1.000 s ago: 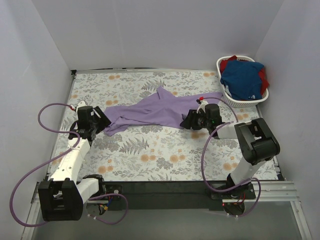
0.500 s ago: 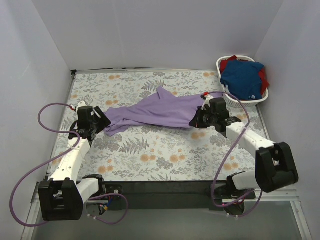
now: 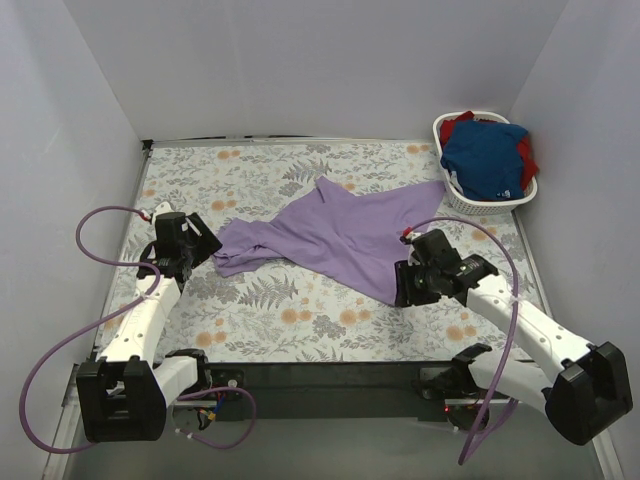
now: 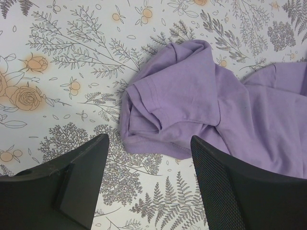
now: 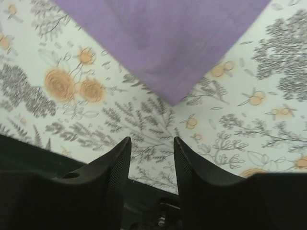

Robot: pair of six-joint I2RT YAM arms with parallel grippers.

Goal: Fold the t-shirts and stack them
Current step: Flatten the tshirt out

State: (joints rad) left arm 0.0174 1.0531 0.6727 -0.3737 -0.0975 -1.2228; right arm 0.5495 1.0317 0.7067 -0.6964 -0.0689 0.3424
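The lavender t-shirt (image 3: 340, 235) lies spread and crumpled across the middle of the floral table. Its bunched left sleeve (image 4: 168, 105) lies just ahead of my left gripper (image 3: 204, 245), which is wide open and empty in the left wrist view (image 4: 148, 143). My right gripper (image 3: 402, 288) is at the shirt's near-right corner (image 5: 172, 93). In the right wrist view (image 5: 151, 141) it is open and empty, with the corner just beyond its fingertips. The royal-blue t-shirt (image 3: 485, 160) and the red t-shirt (image 3: 527, 155) lie heaped in the basket.
The white plastic laundry basket (image 3: 478, 207) stands at the far right corner. White walls close in the table on the left, back and right. The black front edge (image 3: 330, 375) runs between the arm bases. Purple cables loop beside both arms.
My right gripper has moved toward the near edge, and the shirt's right corner came with it, spreading the cloth wider. The left arm has not moved.
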